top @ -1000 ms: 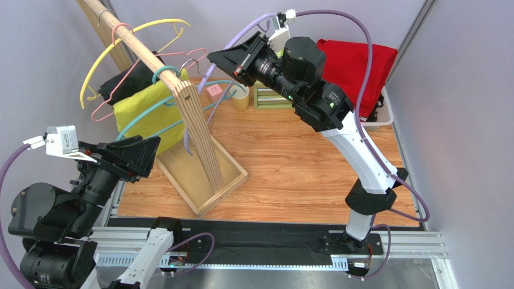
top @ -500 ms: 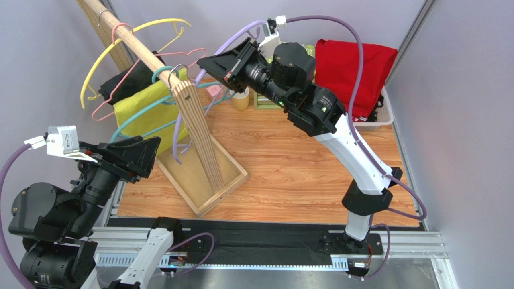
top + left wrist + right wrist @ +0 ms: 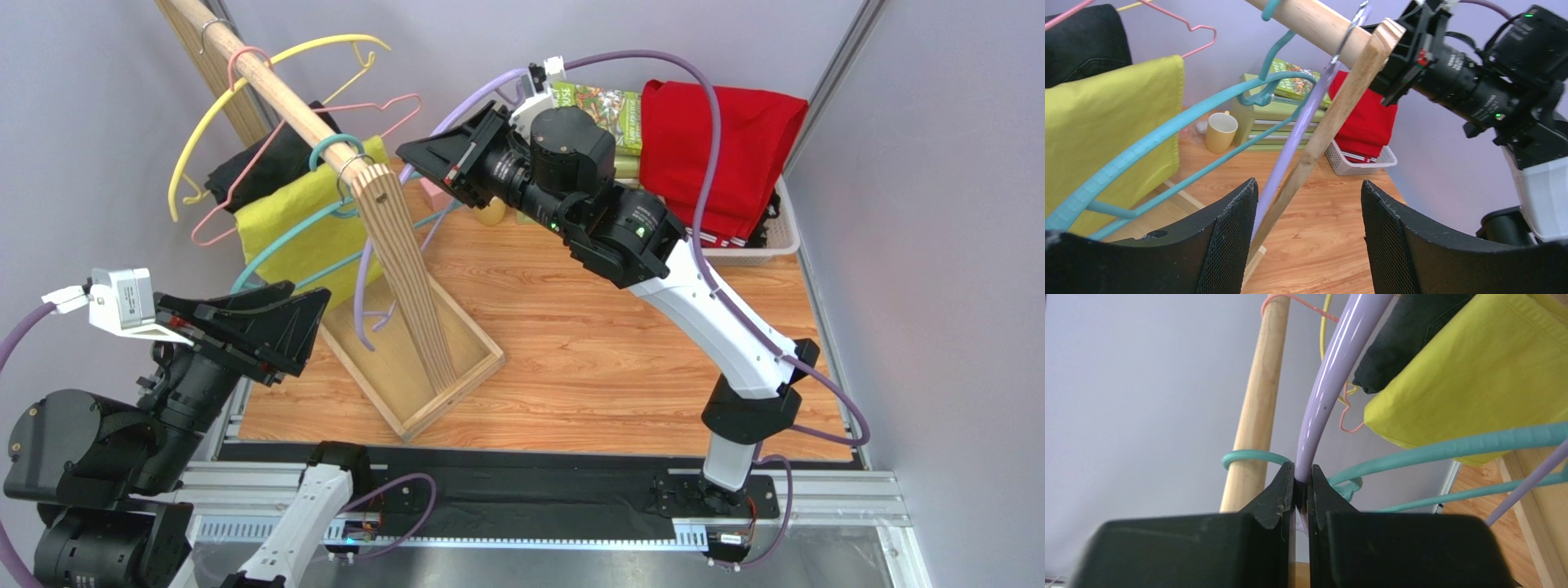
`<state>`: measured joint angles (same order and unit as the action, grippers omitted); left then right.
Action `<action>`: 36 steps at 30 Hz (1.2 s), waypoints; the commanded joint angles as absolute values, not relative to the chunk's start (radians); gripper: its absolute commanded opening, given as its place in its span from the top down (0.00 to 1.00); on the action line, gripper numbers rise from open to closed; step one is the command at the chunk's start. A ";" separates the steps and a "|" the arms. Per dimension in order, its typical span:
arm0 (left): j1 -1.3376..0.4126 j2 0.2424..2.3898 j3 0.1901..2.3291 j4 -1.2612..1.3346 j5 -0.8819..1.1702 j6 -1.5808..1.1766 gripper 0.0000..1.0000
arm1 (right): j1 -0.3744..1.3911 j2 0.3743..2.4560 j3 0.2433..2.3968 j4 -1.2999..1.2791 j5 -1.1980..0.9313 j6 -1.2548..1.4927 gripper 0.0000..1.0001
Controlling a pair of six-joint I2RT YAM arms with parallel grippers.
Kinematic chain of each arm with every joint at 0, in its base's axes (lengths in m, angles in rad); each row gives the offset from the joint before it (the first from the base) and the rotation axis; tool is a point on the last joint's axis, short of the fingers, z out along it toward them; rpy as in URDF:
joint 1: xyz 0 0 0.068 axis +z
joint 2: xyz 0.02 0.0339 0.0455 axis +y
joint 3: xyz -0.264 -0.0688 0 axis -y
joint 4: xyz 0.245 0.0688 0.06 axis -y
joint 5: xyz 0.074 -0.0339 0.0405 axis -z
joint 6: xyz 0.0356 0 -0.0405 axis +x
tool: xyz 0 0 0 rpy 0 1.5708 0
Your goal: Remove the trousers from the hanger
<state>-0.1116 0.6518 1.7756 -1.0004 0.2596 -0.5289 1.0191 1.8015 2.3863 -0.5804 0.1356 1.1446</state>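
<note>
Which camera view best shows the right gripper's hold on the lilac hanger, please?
The right wrist view: close up, the right gripper is shut on the lilac hanger. The top view shows both, but the gripper covers the contact; in the left wrist view the wooden post hides it.

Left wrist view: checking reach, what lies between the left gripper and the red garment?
The lilac hanger and the slanted wooden post cross that stretch, shown in the left wrist view.

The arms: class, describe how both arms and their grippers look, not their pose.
The right arm and left arm have black rounded joints and white links. A purple cable runs to each. The left gripper and right gripper have broad black fingers.
</note>
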 commanded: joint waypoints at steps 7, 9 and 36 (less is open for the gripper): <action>-0.117 0.680 1.795 -0.778 0.636 -0.580 0.32 | 1.043 1.698 2.283 -0.528 0.196 1.135 1.00; -0.117 0.690 1.775 -0.702 0.702 -0.632 0.32 | 1.043 1.683 2.238 -0.528 0.192 1.137 0.96; -0.460 0.995 1.718 -0.396 1.263 -0.875 0.30 | 1.016 1.125 1.656 -0.761 0.228 0.790 0.25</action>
